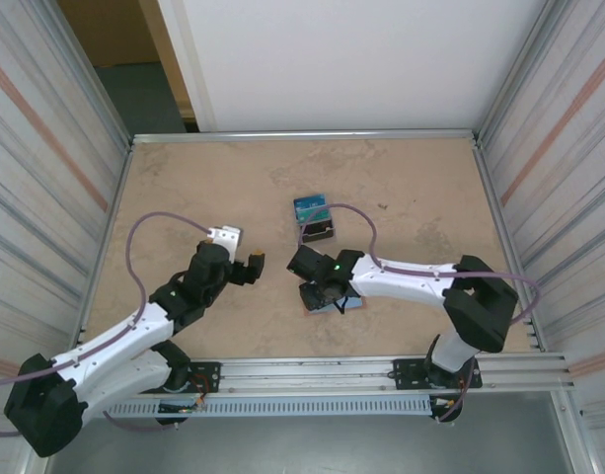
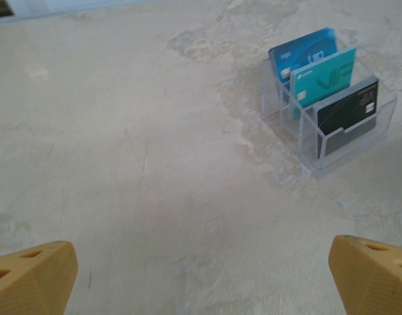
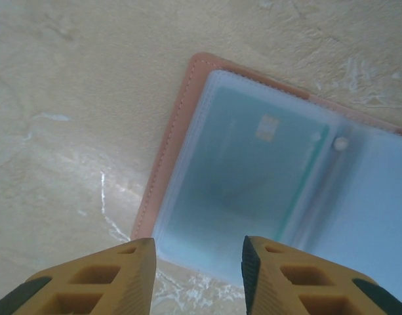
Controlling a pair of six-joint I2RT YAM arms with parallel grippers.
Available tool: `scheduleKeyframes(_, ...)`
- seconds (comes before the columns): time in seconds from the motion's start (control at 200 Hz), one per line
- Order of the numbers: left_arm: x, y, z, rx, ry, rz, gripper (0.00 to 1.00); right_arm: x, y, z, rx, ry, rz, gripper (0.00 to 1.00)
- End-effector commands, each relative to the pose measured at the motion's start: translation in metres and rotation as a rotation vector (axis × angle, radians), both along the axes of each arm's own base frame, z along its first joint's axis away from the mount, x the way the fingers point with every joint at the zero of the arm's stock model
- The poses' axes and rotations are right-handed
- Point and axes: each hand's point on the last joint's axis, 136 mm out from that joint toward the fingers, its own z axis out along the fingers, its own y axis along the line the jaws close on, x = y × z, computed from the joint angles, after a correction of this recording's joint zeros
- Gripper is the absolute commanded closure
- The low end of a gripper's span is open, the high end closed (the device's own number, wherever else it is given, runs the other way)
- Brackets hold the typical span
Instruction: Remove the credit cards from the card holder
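Right fingers (image 3: 102,279), narrowly parted, at the open card holder's (image 3: 169,141) lower edge; grip unclear. Left fingers (image 2: 30,275) spread wide.

Likely lab cell, corrugated walls (image 1: 45,148), tabletop (image 1: 233,178)

A beige, marbled tabletop (image 1: 193,188) carries two things, set apart. Toward the far middle stands a clear tiered card stand (image 2: 348,143), with blue, teal and dark cards (image 2: 322,80) upright in its slots. Nearer lies the salmon-pink card holder (image 3: 166,154), opened flat, clear sleeves facing up.
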Motion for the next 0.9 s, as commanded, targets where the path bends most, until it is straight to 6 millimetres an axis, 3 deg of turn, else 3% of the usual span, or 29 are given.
scheduleKeyframes(0.0,-0.006,0.016,-0.009,-0.02,0.03,0.089,0.01,0.0,0.0,-0.005,-0.051,0.02,-0.011,0.6)
scheduleKeyframes(0.165,-0.007,0.019,-0.011,-0.01,0.036,0.102,0.01,0.0,0.001,-0.021,-0.093,0.046,-0.016,0.56)
scheduleKeyframes(0.411,-0.004,0.008,-0.016,-0.008,0.069,0.068,0.01,-0.002,0.002,-0.033,-0.1,0.077,-0.031,0.48)
scheduleKeyframes(0.626,-0.002,-0.002,-0.014,-0.017,0.081,0.031,0.01,-0.002,-0.007,-0.039,-0.072,0.097,-0.065,0.6)
scheduleKeyframes(0.897,-0.002,-0.011,-0.001,-0.022,0.054,-0.008,0.01,0.006,-0.01,-0.025,0.024,0.091,-0.093,0.74)
